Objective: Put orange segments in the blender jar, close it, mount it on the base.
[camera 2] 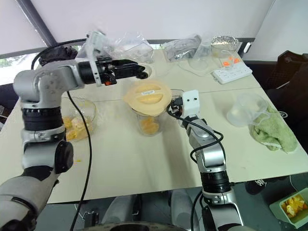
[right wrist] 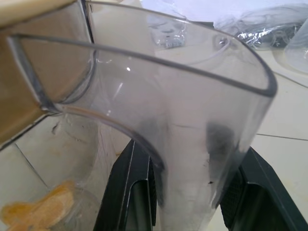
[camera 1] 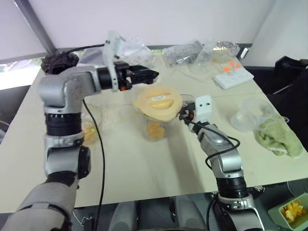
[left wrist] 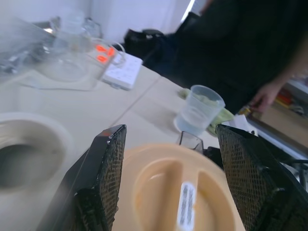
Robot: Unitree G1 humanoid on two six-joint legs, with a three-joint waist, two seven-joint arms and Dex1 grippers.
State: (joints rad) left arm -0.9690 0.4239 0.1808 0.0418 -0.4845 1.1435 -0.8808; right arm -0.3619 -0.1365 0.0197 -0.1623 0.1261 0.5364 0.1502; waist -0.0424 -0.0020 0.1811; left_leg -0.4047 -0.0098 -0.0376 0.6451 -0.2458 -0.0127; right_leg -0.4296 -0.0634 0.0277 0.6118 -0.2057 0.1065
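Note:
The blender jar [camera 1: 156,126] stands at the table's centre with a flat cream lid [camera 1: 158,103] resting on its mouth. Yellow-orange orange segments [camera 1: 155,130] lie in its bottom. More segments sit in a glass dish [camera 2: 77,126] to the left. My right gripper [camera 1: 184,115] is shut on the jar's clear side handle [right wrist: 192,139], one finger on each side. My left gripper [camera 1: 153,74] hangs open just above and behind the lid, its fingers [left wrist: 108,163] spread wide with nothing between them. The cream base [left wrist: 29,144], with its dark socket, sits just beyond the left gripper.
A white power strip [camera 1: 233,77] and crumpled plastic bags [camera 1: 183,53] lie at the back. To the right are a clear tub [camera 1: 248,115] and a green cloth [camera 1: 279,137]. A black lump [camera 1: 60,62] is at the back left. A person [left wrist: 269,48] stands beyond the table's right side.

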